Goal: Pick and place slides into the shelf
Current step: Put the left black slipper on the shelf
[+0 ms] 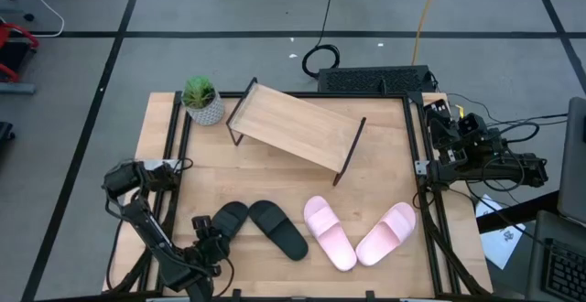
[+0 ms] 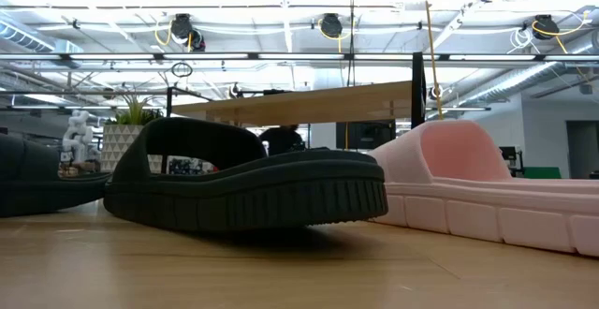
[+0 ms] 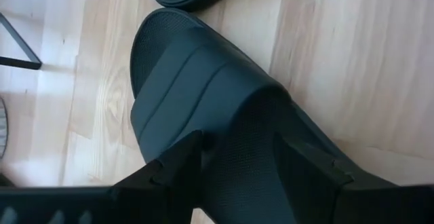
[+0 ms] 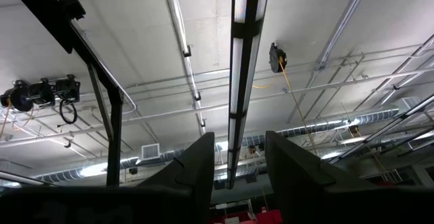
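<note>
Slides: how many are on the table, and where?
4, all along the near edge: black slide at the left hand, second black slide, two pink slides. None on the shelf.

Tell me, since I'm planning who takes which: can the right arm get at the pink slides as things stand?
Probably yes. The right end effector is parked at the table's right edge, pointing upward; the pink slides lie uncovered on its side, nothing between.

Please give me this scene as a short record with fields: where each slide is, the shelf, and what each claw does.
black slides: left one and right one on the table, front left
pink slides: pair on the table, front right
shelf: at the back, nothing on it
left claw: fingers above the left black slide, not clamped
right claw: off the table's right edge, open, pointing at the ceiling
plant: beside the shelf's left end
</note>
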Robot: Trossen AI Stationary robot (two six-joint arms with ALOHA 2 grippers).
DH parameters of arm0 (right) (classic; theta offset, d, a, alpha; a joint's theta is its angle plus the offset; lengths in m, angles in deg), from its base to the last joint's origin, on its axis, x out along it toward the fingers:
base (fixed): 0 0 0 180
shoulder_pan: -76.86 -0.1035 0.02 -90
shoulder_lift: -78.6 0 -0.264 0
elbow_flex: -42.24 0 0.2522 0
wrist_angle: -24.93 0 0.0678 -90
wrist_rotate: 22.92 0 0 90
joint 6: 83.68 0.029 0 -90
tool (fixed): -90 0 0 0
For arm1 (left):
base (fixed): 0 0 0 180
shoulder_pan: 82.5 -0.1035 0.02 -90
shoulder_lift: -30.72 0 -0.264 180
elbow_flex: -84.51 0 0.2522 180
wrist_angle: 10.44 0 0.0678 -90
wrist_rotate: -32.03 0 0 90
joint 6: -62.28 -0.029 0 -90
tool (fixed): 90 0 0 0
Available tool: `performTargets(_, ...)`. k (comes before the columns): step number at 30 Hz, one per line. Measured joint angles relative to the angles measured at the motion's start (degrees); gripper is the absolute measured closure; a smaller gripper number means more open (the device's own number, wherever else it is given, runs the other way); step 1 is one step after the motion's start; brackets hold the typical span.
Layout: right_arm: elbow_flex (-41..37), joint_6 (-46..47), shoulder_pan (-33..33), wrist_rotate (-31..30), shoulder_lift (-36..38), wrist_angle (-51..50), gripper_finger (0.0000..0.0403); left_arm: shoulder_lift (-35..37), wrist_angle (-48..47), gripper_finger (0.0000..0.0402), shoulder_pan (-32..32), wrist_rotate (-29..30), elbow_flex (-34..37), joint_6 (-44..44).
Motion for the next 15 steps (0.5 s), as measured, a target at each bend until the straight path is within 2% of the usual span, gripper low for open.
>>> performTargets(11, 0.0, 0.0, 0.0, 0.0, 0.0, 0.0, 0.0282, 0.0, -6.7, 0.0212, -2.0, 0.7, 0.0, -0.7)
performTargets(15, 0.0, -0.1, 0.0, 0.0, 0.0, 0.0, 0.0282, 0.0, -5.0, 0.0235, -2.3, 0.8, 0.0, -1.4)
